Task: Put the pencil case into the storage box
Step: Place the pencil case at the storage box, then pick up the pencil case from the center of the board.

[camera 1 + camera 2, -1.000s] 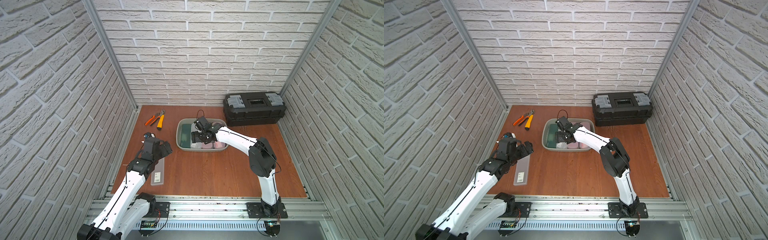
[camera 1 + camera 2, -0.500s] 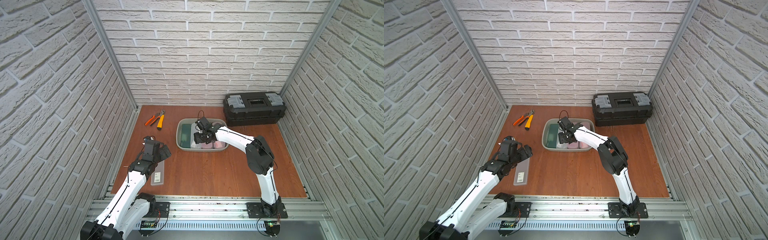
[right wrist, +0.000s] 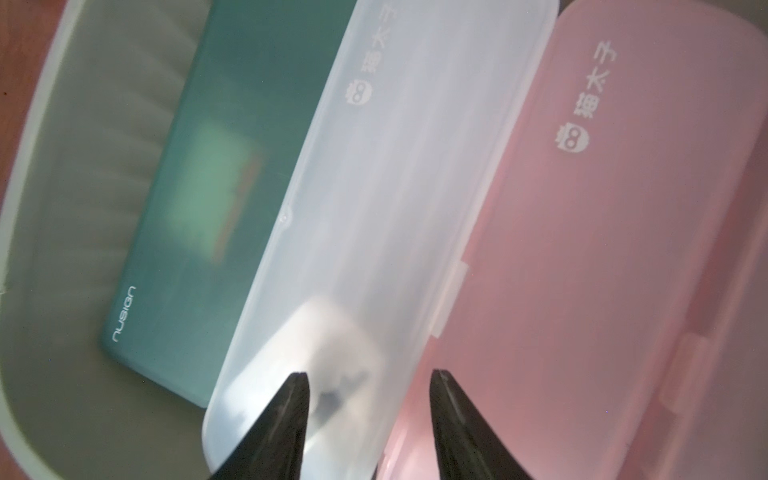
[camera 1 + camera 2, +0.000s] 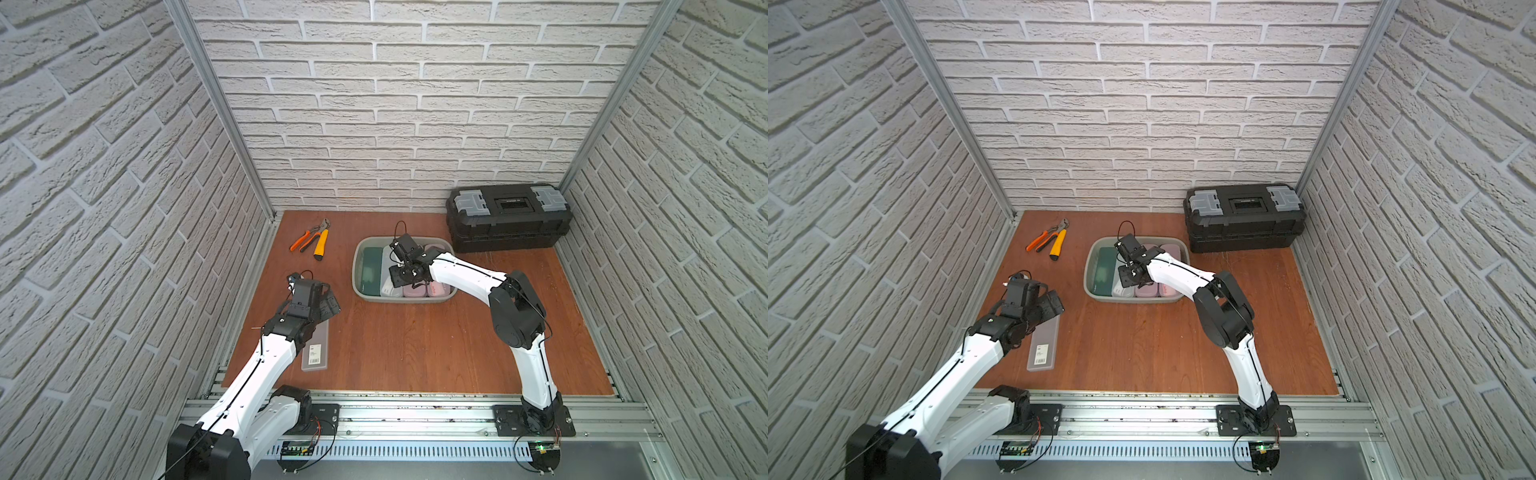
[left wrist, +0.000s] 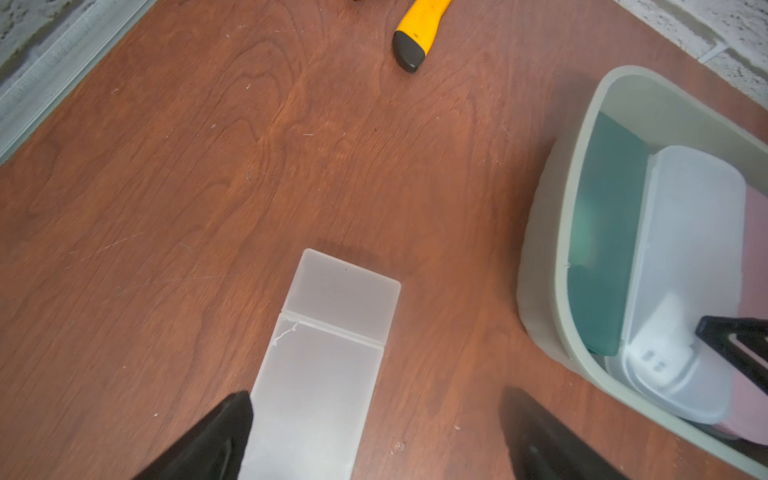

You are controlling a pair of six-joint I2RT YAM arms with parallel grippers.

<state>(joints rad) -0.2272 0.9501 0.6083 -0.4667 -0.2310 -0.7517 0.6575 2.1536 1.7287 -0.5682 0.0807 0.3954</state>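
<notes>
The grey-green storage box (image 4: 357, 266) (image 4: 1088, 274) (image 5: 552, 232) (image 3: 62, 208) holds a teal case (image 3: 208, 208), a white translucent pencil case (image 3: 395, 187) (image 5: 690, 257) lying tilted, and a pink case (image 3: 602, 249). Inside the box, my right gripper (image 3: 370, 374) (image 4: 409, 276) is half open over the near end of the white case. A flat clear pencil case (image 4: 316, 349) (image 4: 1044, 347) (image 5: 328, 353) lies on the wooden floor at the left. Above its far end hangs my left gripper (image 5: 376, 397) (image 4: 328, 301), open wide and holding nothing.
Orange and yellow pliers (image 4: 309, 241) (image 5: 415, 37) lie at the back left. A black toolbox (image 4: 507, 218) with grey latches stands in the back right corner, close behind the storage box. Brick walls enclose three sides.
My right gripper's jaws have closed in on the white case inside the box. The left arm has shifted a little over the clear case, its gripper still open.
</notes>
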